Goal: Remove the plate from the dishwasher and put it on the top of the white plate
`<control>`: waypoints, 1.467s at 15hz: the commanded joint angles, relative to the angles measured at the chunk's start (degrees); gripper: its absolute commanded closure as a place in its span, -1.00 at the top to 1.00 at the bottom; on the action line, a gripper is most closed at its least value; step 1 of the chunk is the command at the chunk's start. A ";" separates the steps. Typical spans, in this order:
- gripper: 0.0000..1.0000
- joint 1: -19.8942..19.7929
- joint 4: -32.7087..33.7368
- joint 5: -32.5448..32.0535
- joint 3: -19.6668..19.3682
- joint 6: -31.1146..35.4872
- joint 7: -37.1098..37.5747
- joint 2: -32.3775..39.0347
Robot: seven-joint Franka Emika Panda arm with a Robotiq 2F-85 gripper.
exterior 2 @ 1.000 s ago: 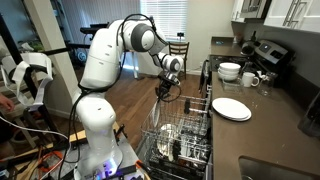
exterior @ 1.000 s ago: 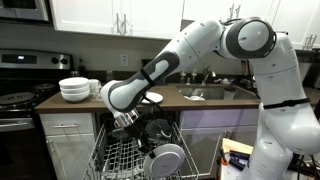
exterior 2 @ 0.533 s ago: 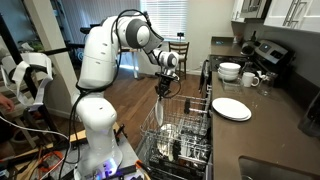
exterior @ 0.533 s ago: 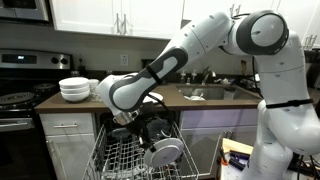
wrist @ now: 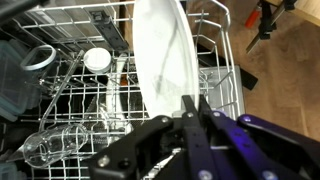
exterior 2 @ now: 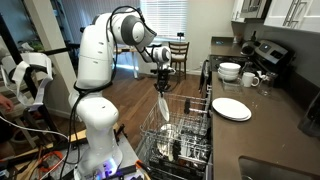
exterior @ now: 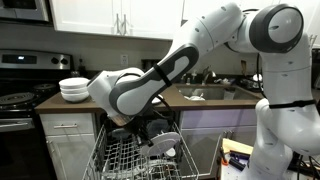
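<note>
My gripper is shut on the rim of a white plate, which hangs on edge just above the dishwasher's upper wire rack. In the wrist view the plate stands edge-on above the rack, with my gripper pinching its near rim. In an exterior view most of the plate shows below my gripper. The flat white plate lies on the dark counter beside the dishwasher, apart from my gripper.
A stack of white bowls and a mug stand farther along the counter, near the stove. A glass and a cup lie in the rack. A sink is in the counter.
My gripper has risen with the plate; the plate has come up out of the rack tines and now hangs above the rack.
</note>
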 commanded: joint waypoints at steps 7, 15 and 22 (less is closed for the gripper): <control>-0.94 1.08 -4.65 -9.69 0.12 3.46 4.44 -5.21; -0.88 0.65 -3.64 -8.01 0.25 4.35 3.43 -3.30; -0.97 3.57 -0.38 -16.24 0.05 0.52 6.06 -1.04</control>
